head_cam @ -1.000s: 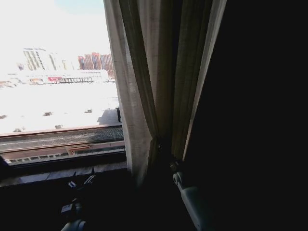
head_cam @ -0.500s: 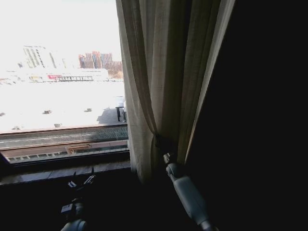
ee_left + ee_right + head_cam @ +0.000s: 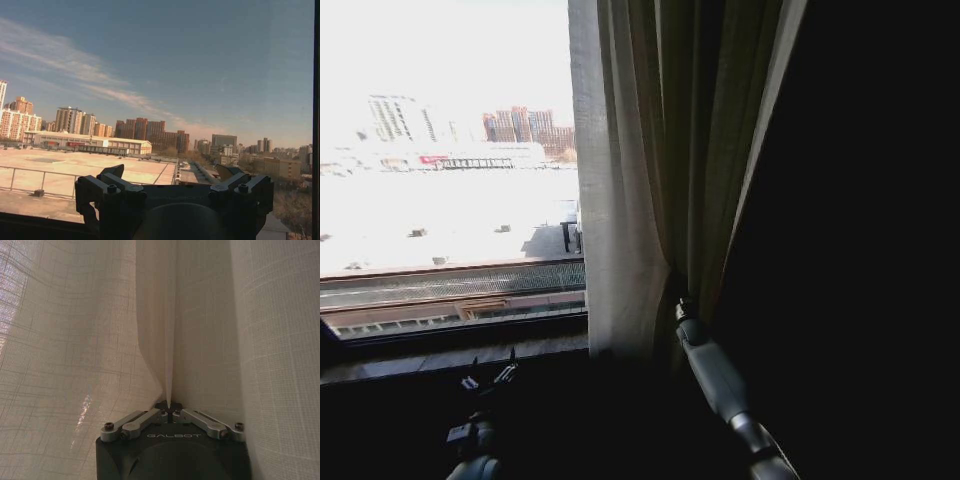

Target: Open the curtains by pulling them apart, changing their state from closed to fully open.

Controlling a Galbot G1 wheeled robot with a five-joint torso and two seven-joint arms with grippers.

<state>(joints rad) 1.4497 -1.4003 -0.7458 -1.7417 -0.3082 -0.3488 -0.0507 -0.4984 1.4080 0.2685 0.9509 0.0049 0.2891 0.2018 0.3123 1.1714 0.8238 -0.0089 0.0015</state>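
Observation:
The curtains (image 3: 620,200) hang as one bunched pale panel right of the bare window glass (image 3: 440,150), greyish-beige in the folds. My right gripper (image 3: 680,305) reaches up from the lower right into the bunch at sill height. In the right wrist view the right gripper (image 3: 170,409) is shut on a narrow vertical fold of the curtains (image 3: 75,340), with sheer fabric on both sides. My left gripper (image 3: 488,378) rests low by the sill, away from the fabric. In the left wrist view the left gripper (image 3: 172,175) stands open, facing out through the glass.
A dark window sill (image 3: 420,365) runs below the glass. Right of the curtain bunch lies a dark wall area (image 3: 870,250). A black frame bar (image 3: 316,120) stands at the edge of the left wrist view. City rooftops lie outside.
My right gripper has moved to the right with the curtain fold held in it, and the panel's edge now hangs straighter. The left arm has stayed put.

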